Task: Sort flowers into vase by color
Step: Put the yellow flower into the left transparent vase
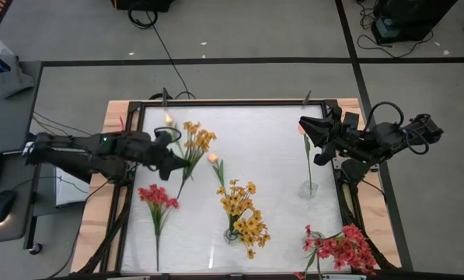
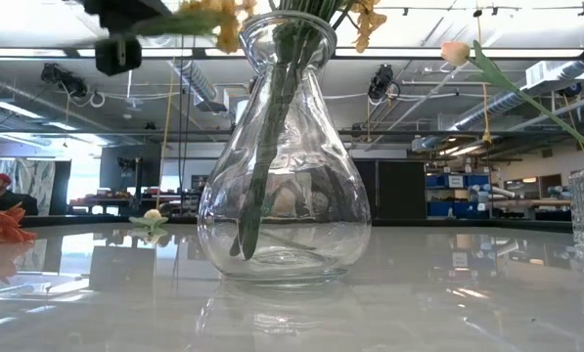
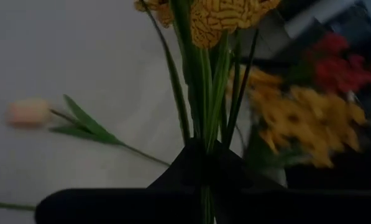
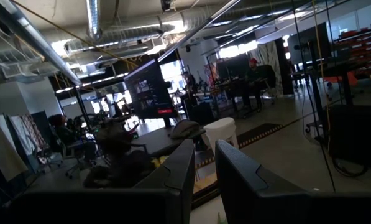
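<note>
Left tool (image 1: 172, 158) is clamped on the green stems of a bushy yellow-orange flower cluster (image 1: 198, 138); in the left wrist view the stems (image 3: 207, 118) run straight through the pinched fingers, so we read a firm grip about midway along the stalk, bloom pointing away from the arm. It hangs above the white desk (image 1: 270, 155), near the back left, not over any vase. We judge it is bound for the clear round-bellied glass vase (image 1: 232, 233) at front centre, which already holds yellow-orange blooms (image 1: 243, 210), so colours match. The red-pink cluster in the vase at front right (image 1: 342, 247) looks sorted. Another red-pink bunch (image 1: 158, 196) lies flat on the desk front left, unsorted. A pale peach bud on a slim stem (image 1: 214, 159) lies loose just beside the held cluster. Another peach bud stem (image 1: 307, 152) stands in a small vase (image 1: 308, 189) at right. Right tool (image 1: 313, 134) waits raised at the back right, fingers a little apart, holding nothing.
</note>
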